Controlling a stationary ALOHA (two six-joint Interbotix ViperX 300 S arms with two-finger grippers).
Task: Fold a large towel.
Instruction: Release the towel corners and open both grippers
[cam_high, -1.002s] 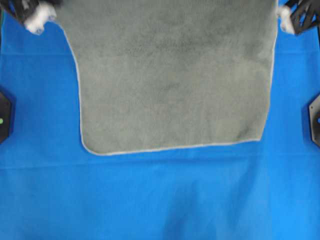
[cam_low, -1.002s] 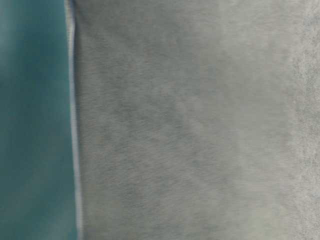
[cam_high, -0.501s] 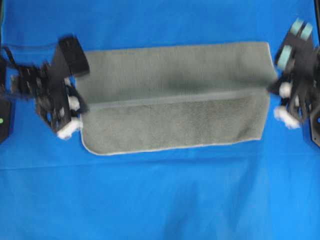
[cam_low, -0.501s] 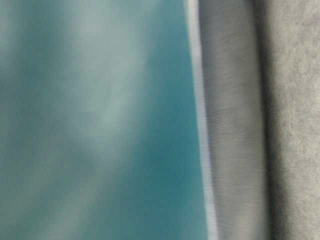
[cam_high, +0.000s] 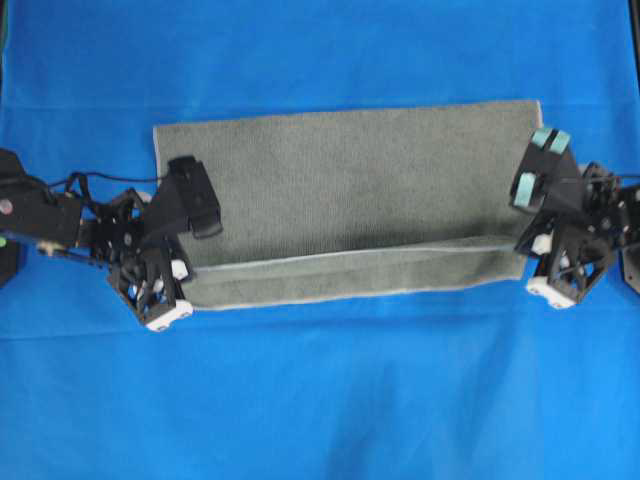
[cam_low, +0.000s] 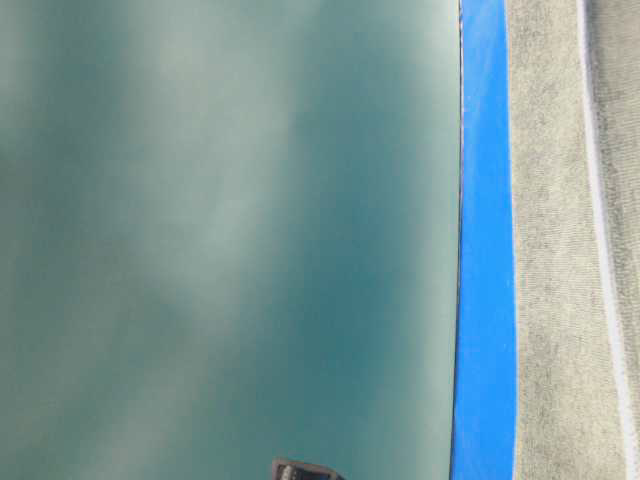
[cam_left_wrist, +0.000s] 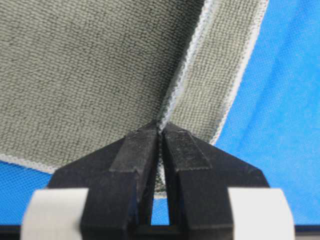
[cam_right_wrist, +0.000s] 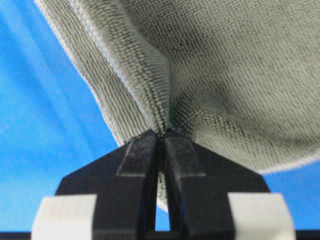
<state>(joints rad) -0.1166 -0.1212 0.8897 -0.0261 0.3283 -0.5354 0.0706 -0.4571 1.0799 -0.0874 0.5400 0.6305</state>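
Now the towel (cam_high: 350, 195) lies across the middle of the blue table cover (cam_high: 320, 400), folded over on itself: an upper layer spread flat, its pale hem (cam_high: 350, 258) running left to right a little short of the near edge, with a narrow strip of the lower layer showing beyond it.

Left gripper (cam_high: 180, 270) sits at the towel's left end, near the front corner. Wrist view: black fingers (cam_left_wrist: 137, 150) pressed together, pinching the hemmed edge of the upper layer right at their tips. Grey-green pile fans out ahead and to the left; the lower layer's rounded corner (cam_left_wrist: 220, 132) shows just right of the fingertips, on blue.

Right gripper (cam_high: 540, 245) sits at the towel's right end, level with the same hem line. Wrist view: fingers (cam_right_wrist: 142, 150) closed tight on a bunched pleat of cloth that rises straight from the tips, the towel sagging away on both sides.

Table-level view: mostly blurred teal; a band of blue and a strip of towel (cam_low: 545, 250) at the right. Small dark part at the bottom edge, cannot tell what.
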